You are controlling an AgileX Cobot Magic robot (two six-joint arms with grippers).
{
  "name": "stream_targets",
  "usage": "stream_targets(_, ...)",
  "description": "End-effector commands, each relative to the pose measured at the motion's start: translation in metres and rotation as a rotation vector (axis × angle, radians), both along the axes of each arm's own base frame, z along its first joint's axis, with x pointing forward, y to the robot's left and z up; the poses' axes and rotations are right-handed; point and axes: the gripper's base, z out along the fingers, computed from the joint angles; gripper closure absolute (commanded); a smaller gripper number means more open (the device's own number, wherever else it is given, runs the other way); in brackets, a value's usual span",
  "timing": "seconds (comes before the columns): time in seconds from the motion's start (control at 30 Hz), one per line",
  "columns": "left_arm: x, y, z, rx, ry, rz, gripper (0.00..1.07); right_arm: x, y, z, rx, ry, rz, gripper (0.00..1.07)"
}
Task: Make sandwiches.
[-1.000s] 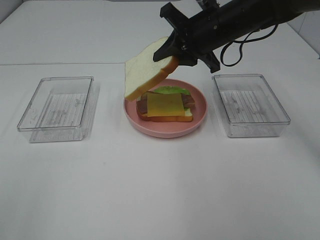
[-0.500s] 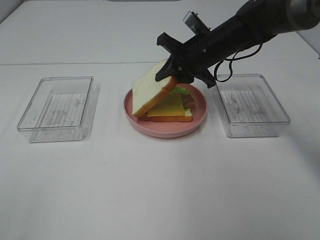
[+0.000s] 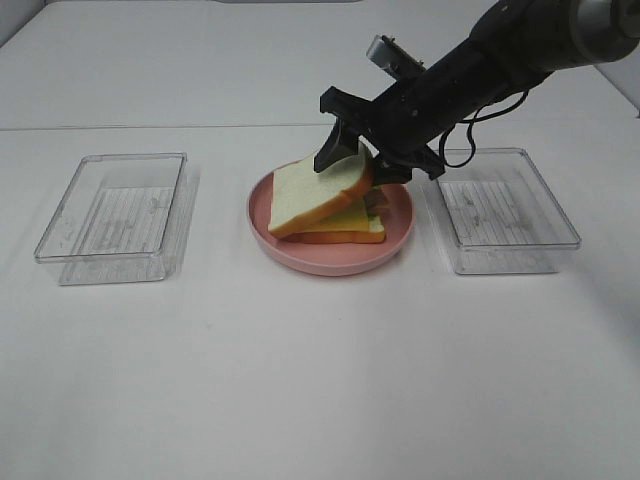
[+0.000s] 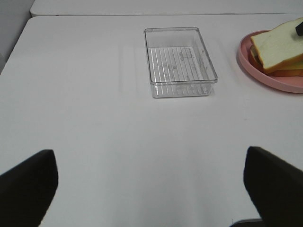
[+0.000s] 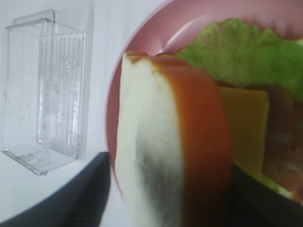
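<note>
On the pink plate (image 3: pixel 300 250) at mid-surface, the sandwich (image 3: pixel 330 205) is being capped. The right end effector (image 3: pixel 358 163) sits with jaws spread around the tilted top slice (image 3: pixel 315 192), seemingly letting go. Next it must retreat without dragging the slice off.

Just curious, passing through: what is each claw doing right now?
Left gripper: open, empty.
Right gripper: straddles the white toy bread slice with orange-brown crust; grip cannot be told.
</note>
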Motion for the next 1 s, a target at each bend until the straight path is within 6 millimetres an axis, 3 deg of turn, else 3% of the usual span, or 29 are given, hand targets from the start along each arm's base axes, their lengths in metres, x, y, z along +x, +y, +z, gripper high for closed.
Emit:
stream_targets(0.03,-0.003,0.000,0.000,0.002,-0.028,-0.005,0.04,-0.002,-0.004,0.013,-0.059,-0.037,0.044,0.21)
stream_targets(0.2,-0.003,0.000,0.000,0.002,-0.028,-0.005,0.04,-0.004,-0.008,0.023,-0.107,-0.061,0.049,0.21)
stream_targets(0.4,-0.003,0.000,0.000,0.003,-0.028,-0.006,0.04,-0.010,-0.027,0.046,-0.301,-0.078,0.022,0.21)
stream_targets(0.57,-0.003,0.000,0.000,0.003,-0.028,-0.006,0.04,-0.022,-0.047,0.083,-0.459,-0.111,-0.037,0.21)
stream_targets(0.6,-0.003,0.000,0.000,0.003,-0.028,-0.006,0.04,-0.022,-0.047,0.083,-0.459,-0.111,-0.037,0.21)
stream_targets(0.7,-0.003,0.000,0.000,0.003,-0.028,-0.006,0.04,-0.028,-0.064,0.101,-0.531,-0.119,-0.056,0.22)
stream_targets(0.73,-0.003,0.000,0.000,0.003,-0.028,-0.006,0.04,-0.029,-0.080,0.111,-0.533,-0.118,-0.088,0.25)
stream_targets(0.77,-0.003,0.000,0.000,0.003,-0.028,-0.006,0.04,-0.029,-0.080,0.111,-0.533,-0.118,-0.088,0.25)
stream_targets(0.83,-0.003,0.000,0.000,0.003,-0.028,-0.006,0.04,-0.029,-0.115,0.119,-0.551,-0.088,-0.145,0.27)
stream_targets(0.87,-0.003,0.000,0.000,0.003,-0.028,-0.006,0.04,-0.029,-0.115,0.119,-0.551,-0.088,-0.145,0.27)
stream_targets(0.93,-0.003,0.000,0.000,0.003,-0.028,-0.006,0.04,-0.031,-0.142,0.122,-0.566,-0.042,-0.189,0.27)
stream_targets(1.0,-0.003,0.000,0.000,0.003,-0.028,-0.006,0.04,-0.032,-0.153,0.121,-0.577,-0.016,-0.193,0.27)
